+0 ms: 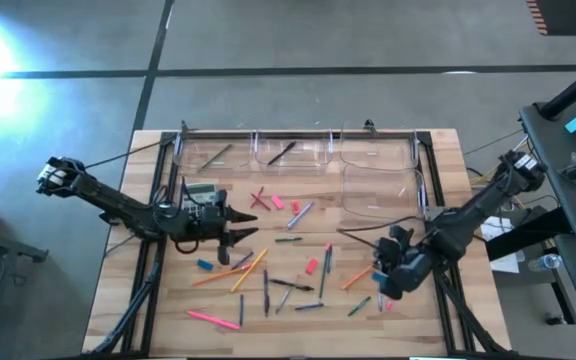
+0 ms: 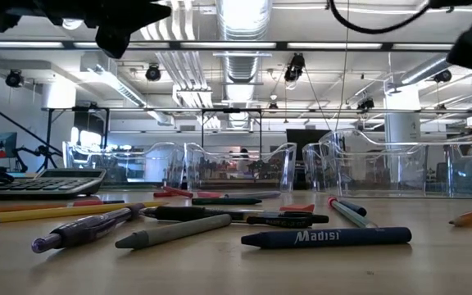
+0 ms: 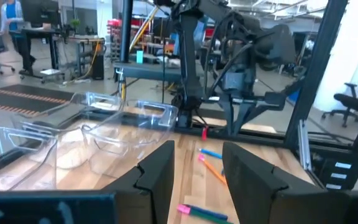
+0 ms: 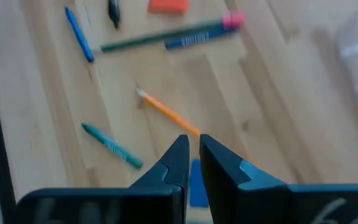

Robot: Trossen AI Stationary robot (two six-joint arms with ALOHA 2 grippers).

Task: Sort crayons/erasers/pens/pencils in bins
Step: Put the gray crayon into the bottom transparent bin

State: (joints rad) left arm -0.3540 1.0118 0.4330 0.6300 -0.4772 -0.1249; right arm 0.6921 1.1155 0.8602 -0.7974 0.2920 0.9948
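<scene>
We are seeing right gripper (image 4: 193, 152) hovering over an orange pencil (image 4: 166, 111), fingers pressed together, left gripper (image 1: 240, 226) fingers spread, holding nothing.

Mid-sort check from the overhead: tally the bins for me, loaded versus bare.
Loaded bins: 2 (back-left bin, back-middle bin)
Bare bins: 2 (back-right bin, nearer right bin)
Total bins: 4
</scene>
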